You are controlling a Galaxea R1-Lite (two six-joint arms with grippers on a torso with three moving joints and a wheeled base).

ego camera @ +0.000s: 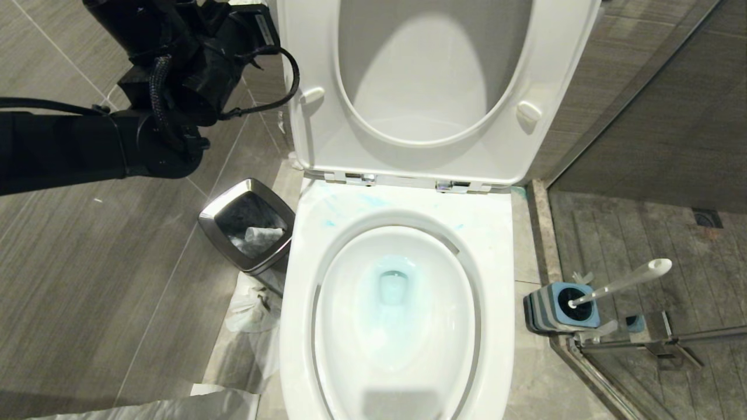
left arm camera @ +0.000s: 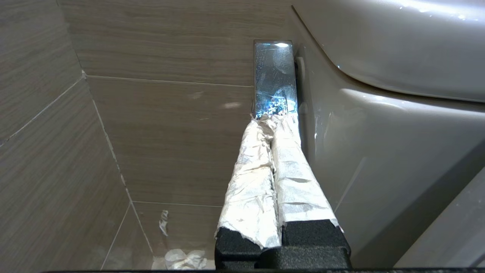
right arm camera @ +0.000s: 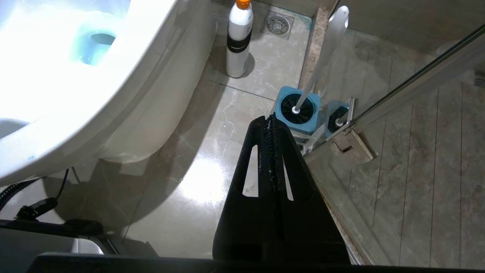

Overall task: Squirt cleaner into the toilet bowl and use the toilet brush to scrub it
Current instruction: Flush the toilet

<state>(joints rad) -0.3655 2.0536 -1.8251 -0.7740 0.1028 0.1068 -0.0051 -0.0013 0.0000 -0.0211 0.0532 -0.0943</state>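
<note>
The white toilet bowl (ego camera: 303, 280) stands with seat and lid raised. Cleaner shows as a turquoise tint in the water (ego camera: 392, 286) and as thin smears on the back of the rim (ego camera: 350, 204). The toilet brush (ego camera: 624, 283) leans in its blue-and-grey holder (ego camera: 560, 309) on the floor at the right, with nothing gripping it. My left arm (ego camera: 175, 87) reaches beside the tank. My left gripper (left arm camera: 271, 118), its fingers wrapped in white tape, is shut with its tips at the lower end of a chrome flush lever (left arm camera: 273, 76). My right gripper (right arm camera: 270, 119) hangs shut and empty above the floor, short of the brush (right arm camera: 322, 57).
A steel-rimmed bin (ego camera: 248, 224) with a black liner sits left of the bowl, crumpled paper (ego camera: 251, 303) beside it. A white bottle with an orange cap (right arm camera: 238, 38) stands to the right of the toilet near a floor drain (right arm camera: 279, 24). A glass shower door's rail (ego camera: 671, 341) runs just past the holder.
</note>
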